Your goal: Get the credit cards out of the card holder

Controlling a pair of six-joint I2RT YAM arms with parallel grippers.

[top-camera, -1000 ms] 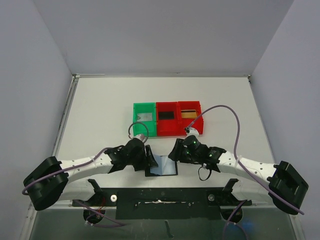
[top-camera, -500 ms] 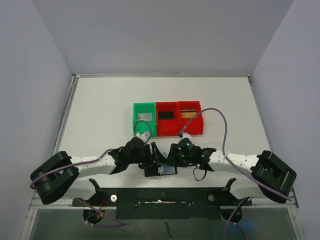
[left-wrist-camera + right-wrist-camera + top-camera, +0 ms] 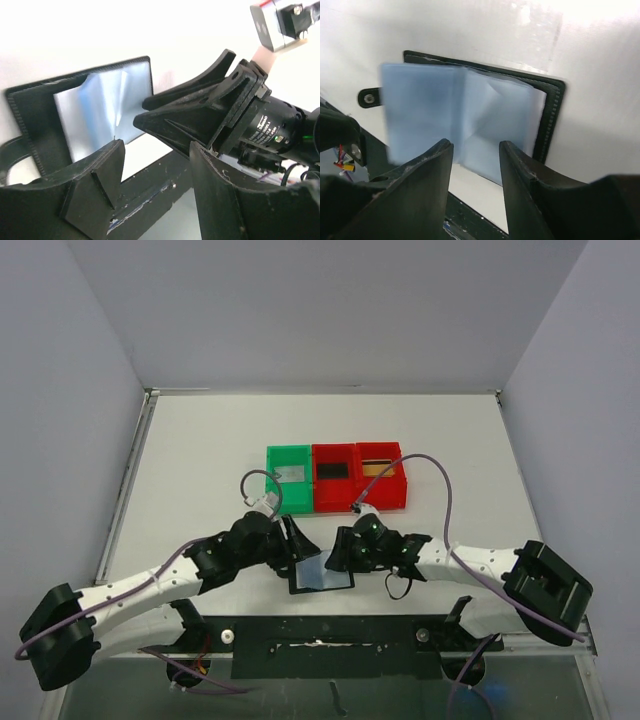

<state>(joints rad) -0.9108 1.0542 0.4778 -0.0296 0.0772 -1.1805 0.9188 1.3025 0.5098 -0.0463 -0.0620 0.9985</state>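
Note:
The card holder (image 3: 322,576) lies open near the table's front edge, a black wallet with shiny bluish inner pockets, also in the left wrist view (image 3: 97,112) and the right wrist view (image 3: 465,112). Its snap tab (image 3: 369,98) sticks out at one side. My left gripper (image 3: 297,541) is open and empty just above its left edge, as the wrist view shows (image 3: 156,147). My right gripper (image 3: 338,556) is open and empty over its right edge (image 3: 474,146). A pale grey card (image 3: 291,473), a black card (image 3: 332,470) and a gold card (image 3: 377,468) lie in the bins.
A green bin (image 3: 272,480) and two red bins (image 3: 336,502) (image 3: 402,480) stand in a row behind the wallet. The black mounting rail (image 3: 320,640) runs along the front edge. The right gripper's body (image 3: 210,107) fills the left wrist view close to my left fingers.
My left gripper has risen straight up above the wallet, and its arm has swung outward. The wallet's pockets now lie more open. The right gripper has moved a little down and to the left.

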